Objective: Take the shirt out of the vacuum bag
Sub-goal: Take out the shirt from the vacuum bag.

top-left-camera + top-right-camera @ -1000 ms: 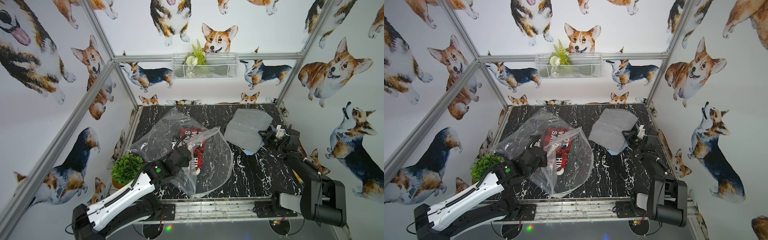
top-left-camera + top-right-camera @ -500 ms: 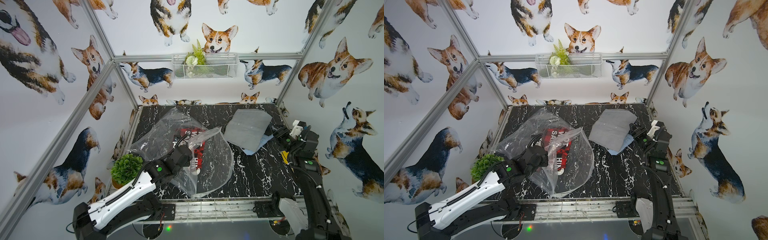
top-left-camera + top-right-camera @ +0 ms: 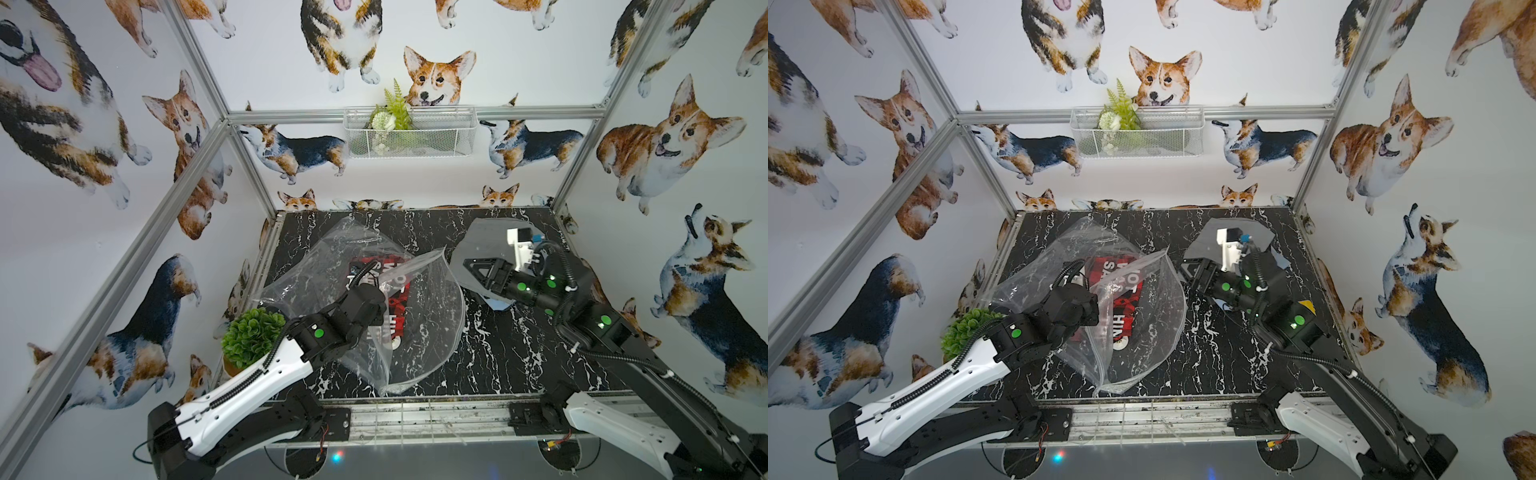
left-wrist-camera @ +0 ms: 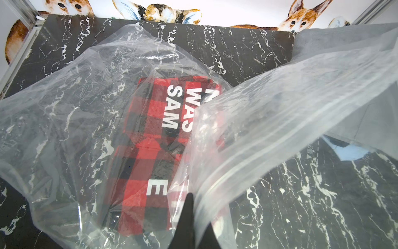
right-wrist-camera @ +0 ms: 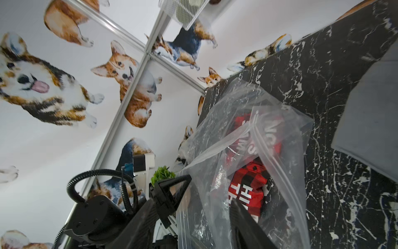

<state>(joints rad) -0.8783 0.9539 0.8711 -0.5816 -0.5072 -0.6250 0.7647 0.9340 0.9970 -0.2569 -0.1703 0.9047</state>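
Both top views: a black, white-veined marble table [image 3: 519, 353], boxed in by white walls [image 3: 104, 257] printed with corgis, with aluminium frame posts [image 3: 199, 137] at the corners. A white wire basket [image 3: 409, 133] holding fern sprigs hangs on the back wall. A small potted plant [image 3: 253, 336] stands at the table's near left edge. The vacuum bag [image 3: 432, 320] lies crumpled left of centre with one mouth flap lifted, and the shirt [image 3: 392, 309] — red-and-black plaid, white lettering — is inside it. A folded grey cloth [image 3: 484, 237] lies at the far right, partly covered by the right arm. The left arm's wrist hides its own fingertips here. The right gripper [image 3: 471, 272] hovers just beside the raised flap. Left wrist view: the left gripper [image 4: 190, 207] is pinched tight on the bag's zip-seal edge, holding that flap up. Plaid shows through the crinkled plastic beyond, with marble around it. Right wrist view: the right gripper's fingers [image 5: 142, 224] stand apart with nothing clamped — the bag's open mouth is straight ahead and the shirt is visible within. The grey cloth lies off to one side, and the left arm's wrist and cable crowd the foreground.
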